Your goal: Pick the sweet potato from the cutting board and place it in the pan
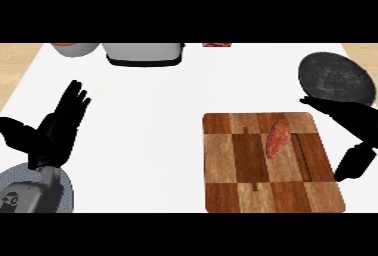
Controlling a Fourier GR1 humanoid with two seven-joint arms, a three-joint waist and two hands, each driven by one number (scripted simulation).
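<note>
White counter (162, 125) underneath, seen steeply. At nine o'clock, left hand (55, 132) resting, fingers straight and spread, idle because uninvolved. At five o'clock, cutting board (269, 162), sweet potato (278, 137) lying on it, untouched. At three o'clock, right hand (351, 135) spread wide, apparently readied for grasping. At two o'clock, pan (336, 77) waiting.

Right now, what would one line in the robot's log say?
sweet potato: on cutting board | pan: empty | right hand: open beside board | left hand: open, resting
</note>
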